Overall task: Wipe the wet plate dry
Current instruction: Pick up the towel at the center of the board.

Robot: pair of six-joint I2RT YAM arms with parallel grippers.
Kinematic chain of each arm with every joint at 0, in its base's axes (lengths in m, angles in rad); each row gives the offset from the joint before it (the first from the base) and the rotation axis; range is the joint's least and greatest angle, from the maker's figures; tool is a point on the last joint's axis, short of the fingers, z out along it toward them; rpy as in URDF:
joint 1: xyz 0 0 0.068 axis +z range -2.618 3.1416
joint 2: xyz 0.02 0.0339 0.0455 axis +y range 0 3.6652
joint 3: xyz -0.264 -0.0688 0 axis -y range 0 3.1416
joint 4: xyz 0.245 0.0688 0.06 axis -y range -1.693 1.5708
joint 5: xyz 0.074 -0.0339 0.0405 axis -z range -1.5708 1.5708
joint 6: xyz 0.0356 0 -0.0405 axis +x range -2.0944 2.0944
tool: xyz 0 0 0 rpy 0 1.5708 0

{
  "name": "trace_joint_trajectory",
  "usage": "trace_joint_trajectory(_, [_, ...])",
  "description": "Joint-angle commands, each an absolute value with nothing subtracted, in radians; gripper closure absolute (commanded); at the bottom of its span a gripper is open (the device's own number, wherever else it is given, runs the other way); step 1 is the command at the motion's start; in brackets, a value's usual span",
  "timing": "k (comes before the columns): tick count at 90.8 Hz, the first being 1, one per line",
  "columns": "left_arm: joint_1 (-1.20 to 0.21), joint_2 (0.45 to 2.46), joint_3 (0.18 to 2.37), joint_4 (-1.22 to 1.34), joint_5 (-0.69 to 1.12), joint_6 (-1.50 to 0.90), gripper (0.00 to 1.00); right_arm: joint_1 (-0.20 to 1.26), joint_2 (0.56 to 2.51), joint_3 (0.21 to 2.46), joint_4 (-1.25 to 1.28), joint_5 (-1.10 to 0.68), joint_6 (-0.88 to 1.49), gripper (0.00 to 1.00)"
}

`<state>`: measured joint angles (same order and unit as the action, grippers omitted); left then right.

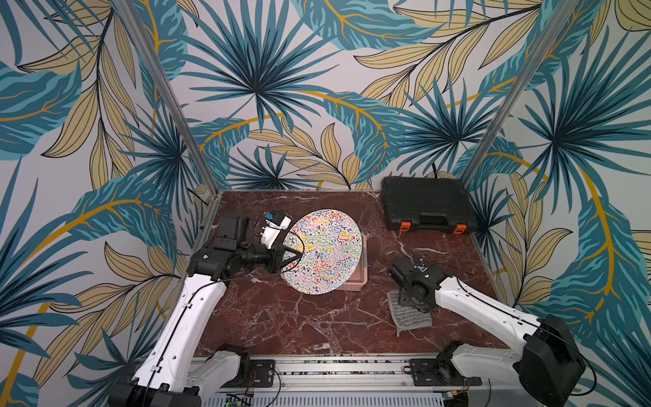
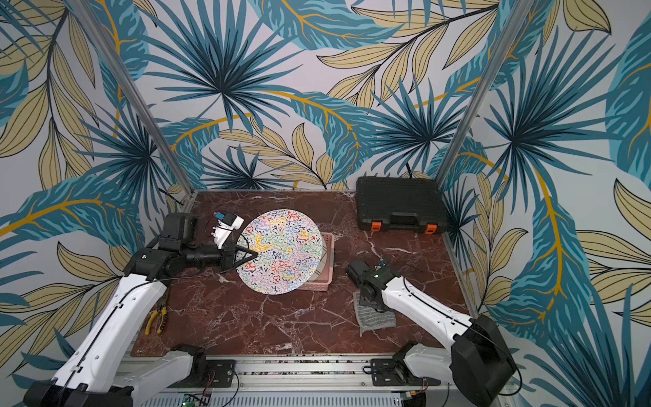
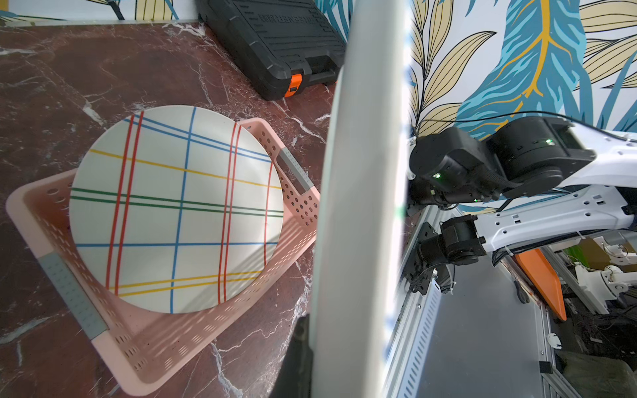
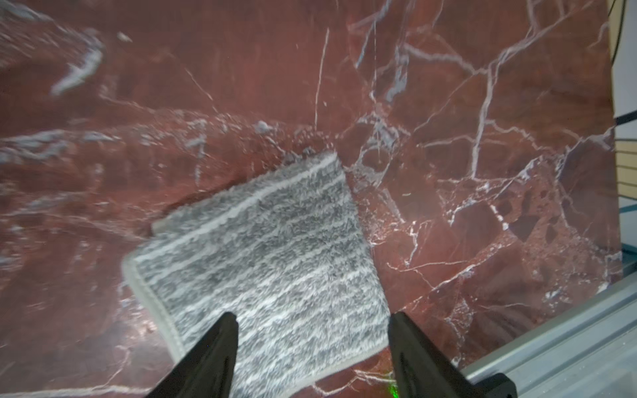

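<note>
The plate [image 1: 324, 252] [image 2: 281, 252], round and covered in coloured squiggles, is held tilted on edge above the pink basket. My left gripper [image 1: 297, 255] [image 2: 255, 254] is shut on its left rim. In the left wrist view the plate's rim [image 3: 362, 172] shows as a wide pale band, with one dark finger [image 3: 300, 344] against it and the other hidden behind. A grey striped cloth [image 1: 408, 317] [image 2: 373, 319] [image 4: 262, 248] lies flat on the marble table at the right. My right gripper [image 4: 312, 320] hovers open just over the cloth's near edge, holding nothing.
A pink perforated basket [image 1: 355, 282] [image 3: 303, 206] under the held plate contains a second plate with coloured crossing lines [image 3: 175, 206]. A black tool case [image 1: 428, 204] stands at the back right. Yellow pliers [image 2: 156, 319] lie at the table's left edge.
</note>
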<state>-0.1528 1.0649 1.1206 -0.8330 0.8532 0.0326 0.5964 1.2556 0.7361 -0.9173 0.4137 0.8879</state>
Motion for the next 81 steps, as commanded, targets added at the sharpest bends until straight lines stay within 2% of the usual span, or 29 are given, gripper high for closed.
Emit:
trace_joint_trajectory(1, [-0.143, 1.049, 1.119, -0.765, 0.893, 0.021, 1.0, 0.602, 1.312, 0.689, -0.757, 0.372, 0.927, 0.28])
trace_joint_trajectory(11, [-0.143, 1.05, 1.113, -0.76, 0.894, 0.019, 1.0, 0.6, 1.387, 0.674, -0.658, 0.331, 0.899, 0.29])
trace_joint_trajectory(33, [-0.141, 1.053, 1.111, -0.755, 0.9, 0.013, 0.99, 0.591, 1.437, 0.704, -0.639, 0.316, 0.881, 0.29])
trace_joint_trajectory(57, [-0.132, 1.044, 1.107, -0.752, 0.902, 0.013, 0.99, 0.589, 1.474, 0.656, -0.524, 0.144, 0.952, 0.27])
trace_joint_trajectory(68, [-0.13, 1.039, 1.104, -0.749, 0.908, 0.008, 0.99, 0.59, 1.495, 0.652, -0.536, 0.167, 0.969, 0.35])
trace_joint_trajectory(75, [-0.129, 1.034, 1.101, -0.745, 0.911, 0.006, 0.99, 0.59, 1.498, 0.643, -0.54, 0.183, 0.987, 0.44])
trace_joint_trajectory(81, [-0.126, 1.031, 1.095, -0.74, 0.909, 0.006, 0.99, 0.59, 1.472, 0.624, -0.53, 0.197, 1.006, 0.56])
